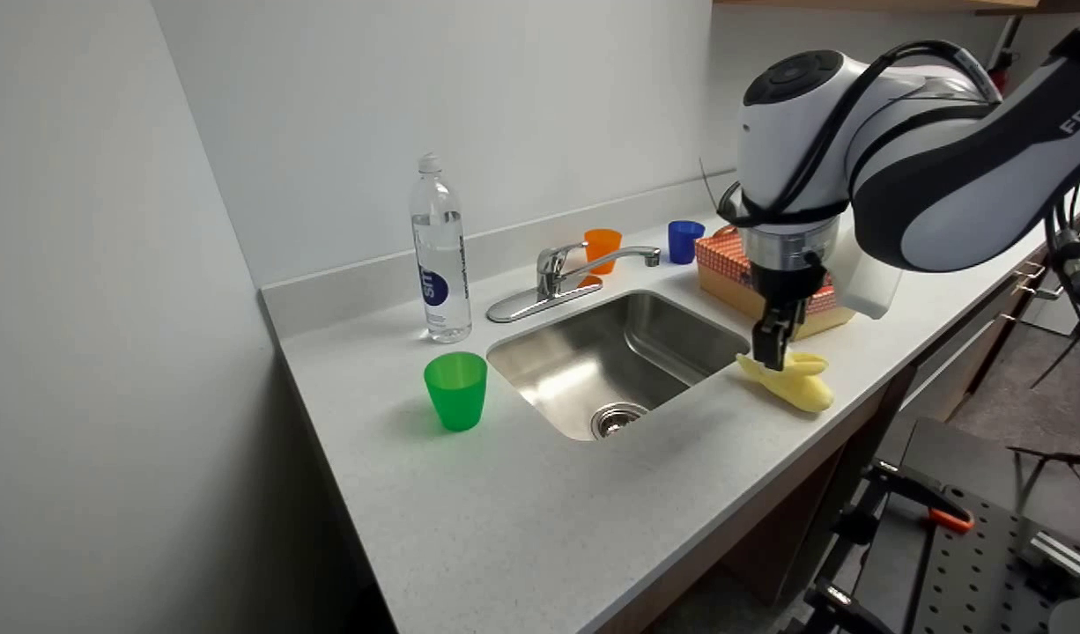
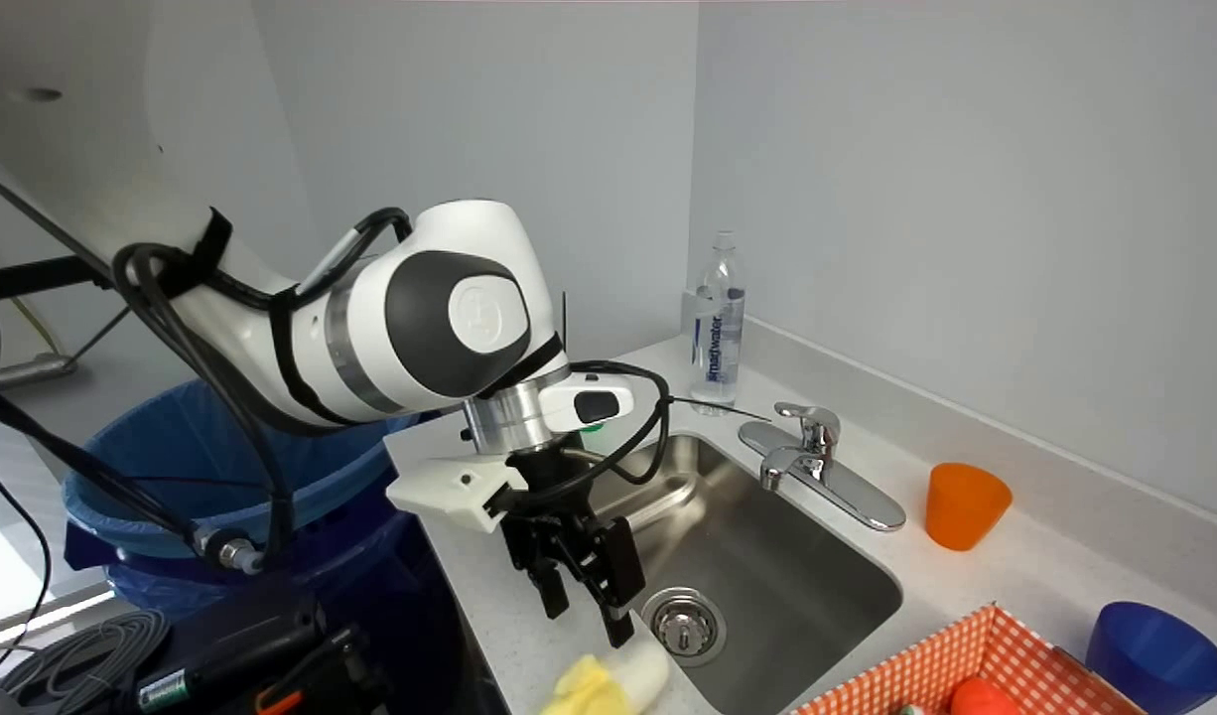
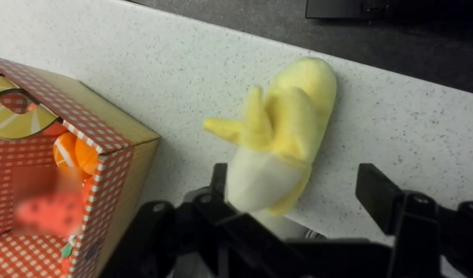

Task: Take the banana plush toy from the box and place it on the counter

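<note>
The banana plush toy (image 3: 298, 104), yellow with a white tip, lies on the white speckled counter (image 3: 174, 69) between the sink and the front edge. It also shows in both exterior views (image 1: 795, 387) (image 2: 594, 690), cut off at the bottom in the latter. My gripper (image 3: 294, 175) is open over the toy's white end, and this end lies between the spread fingers, close to one finger. Whether they touch, I cannot tell. In an exterior view the gripper (image 1: 773, 343) is low by the toy. The box (image 3: 132, 185), tan with a red-checked lining, stands beside it.
Orange (image 3: 84, 154) and red (image 3: 49, 212) toys lie in the box. The steel sink (image 1: 672, 339) with its faucet (image 1: 553, 273) is beside the toy. A bottle (image 1: 441, 264), green cup (image 1: 457, 392), orange cup (image 1: 602, 251) and blue cup (image 1: 684, 241) stand around it.
</note>
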Motion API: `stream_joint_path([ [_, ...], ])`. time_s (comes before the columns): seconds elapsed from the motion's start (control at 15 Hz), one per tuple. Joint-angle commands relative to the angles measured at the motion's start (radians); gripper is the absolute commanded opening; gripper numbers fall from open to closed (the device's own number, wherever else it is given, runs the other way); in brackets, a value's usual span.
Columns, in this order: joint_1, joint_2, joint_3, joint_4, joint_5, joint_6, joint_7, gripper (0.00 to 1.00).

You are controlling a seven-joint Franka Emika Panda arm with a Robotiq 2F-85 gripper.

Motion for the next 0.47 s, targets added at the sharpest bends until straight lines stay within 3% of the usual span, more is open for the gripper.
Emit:
stream_joint_path([
  [0.0,-0.011,-0.009,-0.013,0.001,-0.042,0.001,0.032,1.00],
  [0.4,-0.001,-0.002,-0.014,0.002,-0.006,-0.005,0.024,1.00],
])
